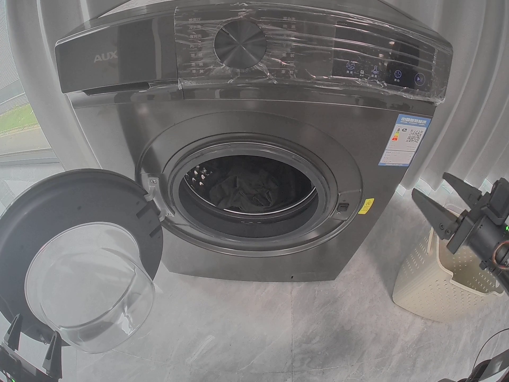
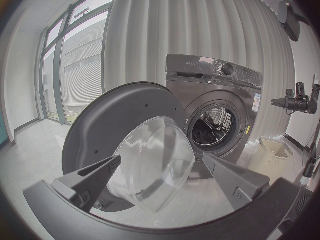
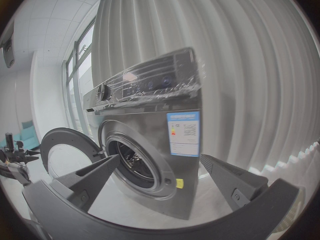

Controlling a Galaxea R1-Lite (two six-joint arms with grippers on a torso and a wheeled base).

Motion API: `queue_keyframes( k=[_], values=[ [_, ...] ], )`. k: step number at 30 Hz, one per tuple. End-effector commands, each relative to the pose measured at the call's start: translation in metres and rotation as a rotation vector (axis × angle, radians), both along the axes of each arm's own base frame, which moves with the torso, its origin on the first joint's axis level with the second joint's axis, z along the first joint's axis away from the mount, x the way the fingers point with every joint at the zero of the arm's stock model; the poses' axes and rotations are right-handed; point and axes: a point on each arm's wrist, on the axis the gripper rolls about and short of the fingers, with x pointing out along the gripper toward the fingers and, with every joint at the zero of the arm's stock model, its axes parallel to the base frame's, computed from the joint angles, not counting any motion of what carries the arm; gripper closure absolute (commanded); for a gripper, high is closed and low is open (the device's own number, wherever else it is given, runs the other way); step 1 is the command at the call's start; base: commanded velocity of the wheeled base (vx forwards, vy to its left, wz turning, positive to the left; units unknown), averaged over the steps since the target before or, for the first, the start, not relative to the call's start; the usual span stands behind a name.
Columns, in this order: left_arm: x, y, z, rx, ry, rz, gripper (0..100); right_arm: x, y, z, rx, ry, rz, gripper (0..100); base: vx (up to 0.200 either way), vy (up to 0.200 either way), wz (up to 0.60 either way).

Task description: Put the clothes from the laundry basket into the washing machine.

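Note:
The grey washing machine [image 1: 254, 107] stands with its round door [image 1: 69, 202] swung open to the left. Dark clothes [image 1: 249, 189] lie inside the drum, also seen as dark clothes [image 2: 201, 135] from the left wrist. A cream perforated laundry basket [image 1: 440, 287] sits on the floor to the machine's right; the basket [image 2: 275, 149] looks pale inside, with nothing dark showing. My right gripper [image 1: 429, 184] hangs open above the basket, holding nothing. My left gripper [image 1: 33, 340] is open low at the left, just below the door's clear glass bowl [image 2: 153, 160].
Pale pleated curtains [image 1: 472, 80] hang behind and beside the machine. A large window [image 2: 76, 60] lies off to the left. Grey tiled floor [image 1: 275, 324] stretches open in front of the machine, between the door and the basket.

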Motion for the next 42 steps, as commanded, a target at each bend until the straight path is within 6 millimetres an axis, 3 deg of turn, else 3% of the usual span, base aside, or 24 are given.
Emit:
queue_keyframes(
  k=[1, 2, 6, 9, 15, 21, 22, 31, 40, 42],
  values=[
    [0.000, 0.000, -0.005, 0.000, 0.006, 0.001, 0, -0.018, -0.026, 0.006, -0.007, -0.074, -0.105, 0, 0.000, 0.000, 0.00],
    [0.000, 0.000, -0.005, 0.000, 0.005, 0.002, 0, -0.029, -0.040, 0.006, -0.040, -0.125, -0.166, 0, 0.000, 0.000, 0.00],
    [0.000, 0.000, -0.005, 0.000, 0.005, 0.002, 0, -0.048, -0.055, 0.004, -0.060, -0.176, -0.250, 0, 0.000, 0.000, 0.00],
    [0.000, 0.000, -0.005, 0.001, 0.003, 0.002, 0, -0.078, -0.065, 0.000, -0.108, -0.271, -0.305, 0, 0.000, 0.000, 0.00],
    [0.000, 0.000, -0.005, 0.001, 0.003, 0.002, 0, -0.128, -0.070, -0.005, -0.105, -0.396, -0.319, 0, -0.100, 0.000, 0.00],
    [0.000, 0.000, -0.005, 0.001, 0.005, 0.002, 0, -0.155, -0.070, -0.021, -0.089, -0.401, -0.316, 0, -0.200, 0.000, 0.00],
    [0.000, 0.000, -0.005, 0.001, 0.006, 0.002, 0, -0.163, -0.071, -0.031, -0.089, -0.394, -0.319, 0, 0.000, 0.000, 0.00],
    [0.000, 0.000, -0.005, 0.000, 0.005, 0.002, 0, -0.177, -0.071, -0.076, -0.084, -0.312, -0.310, 0, -0.044, 0.000, 0.00],
    [0.000, 0.000, -0.005, 0.000, 0.006, 0.001, 0, -0.173, -0.070, -0.117, -0.118, 0.040, -0.286, 0, -0.111, 0.000, 0.00],
    [0.000, 0.000, -0.005, 0.000, 0.006, 0.001, 0, -0.173, -0.071, -0.118, -0.080, 0.060, -0.294, 0, 0.000, 0.000, 0.00]
  ],
)
